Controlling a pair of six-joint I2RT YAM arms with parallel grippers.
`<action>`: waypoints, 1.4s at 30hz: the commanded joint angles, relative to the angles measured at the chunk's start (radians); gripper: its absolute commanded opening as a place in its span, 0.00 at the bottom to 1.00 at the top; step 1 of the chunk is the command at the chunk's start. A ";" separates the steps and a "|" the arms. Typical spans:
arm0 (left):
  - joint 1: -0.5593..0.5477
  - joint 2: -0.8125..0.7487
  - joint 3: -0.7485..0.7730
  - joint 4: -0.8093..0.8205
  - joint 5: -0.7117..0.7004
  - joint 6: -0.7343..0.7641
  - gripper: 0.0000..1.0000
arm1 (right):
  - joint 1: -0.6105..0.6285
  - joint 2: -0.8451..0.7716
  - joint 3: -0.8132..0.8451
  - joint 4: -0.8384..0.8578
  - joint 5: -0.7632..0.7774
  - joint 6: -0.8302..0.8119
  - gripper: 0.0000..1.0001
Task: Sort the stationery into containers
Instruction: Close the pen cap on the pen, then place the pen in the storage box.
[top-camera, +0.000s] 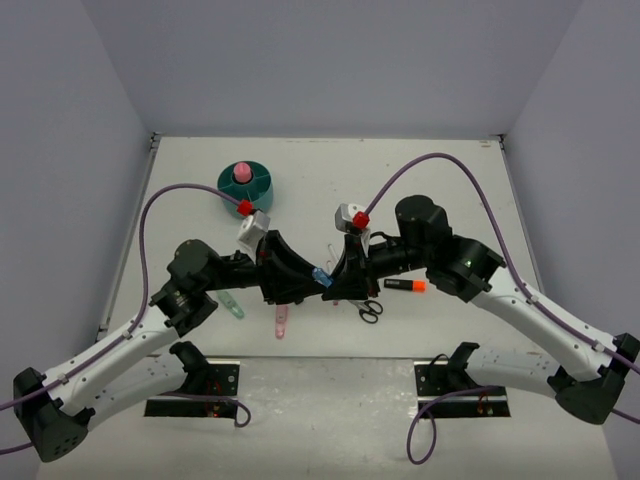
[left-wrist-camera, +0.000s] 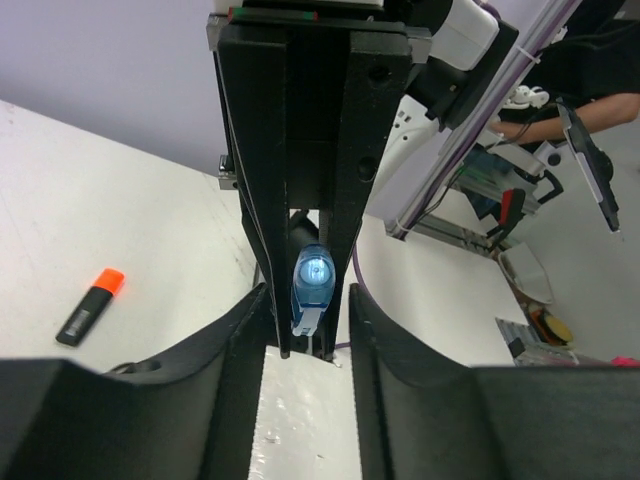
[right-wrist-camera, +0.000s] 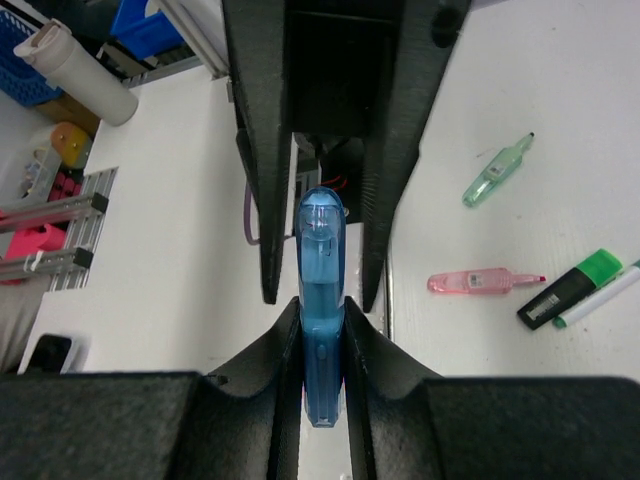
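My right gripper (right-wrist-camera: 322, 305) is shut on a blue marker (right-wrist-camera: 322, 300) and holds it above the table in the middle (top-camera: 321, 277). My left gripper (left-wrist-camera: 308, 305) faces it, open, with one finger (right-wrist-camera: 262, 200) on each side of the marker's far end and a gap on both sides. In the left wrist view the blue marker (left-wrist-camera: 313, 280) shows end-on between the right gripper's fingers. The two grippers meet tip to tip in the top view, left (top-camera: 310, 280) and right (top-camera: 333, 284). The teal organizer (top-camera: 264, 194) stands at the back left with a pink roll (top-camera: 241, 172) in it.
On the table lie a green marker (top-camera: 233, 306), a pink marker (top-camera: 281, 321), black-handled scissors (top-camera: 370, 310) and a black-and-orange marker (top-camera: 405, 285). The right wrist view also shows a black-and-green marker (right-wrist-camera: 570, 290) beside a thin white pen (right-wrist-camera: 600, 295).
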 joint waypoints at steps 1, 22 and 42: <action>0.002 0.009 0.008 -0.051 0.054 0.004 0.44 | 0.006 0.025 0.058 -0.004 -0.042 -0.053 0.00; 0.005 0.006 0.096 -0.147 -0.113 0.061 0.41 | 0.007 0.045 0.013 -0.029 -0.022 -0.061 0.00; 0.014 -0.005 0.100 -0.171 -0.111 0.077 0.00 | 0.005 0.006 0.012 0.012 0.032 -0.047 0.22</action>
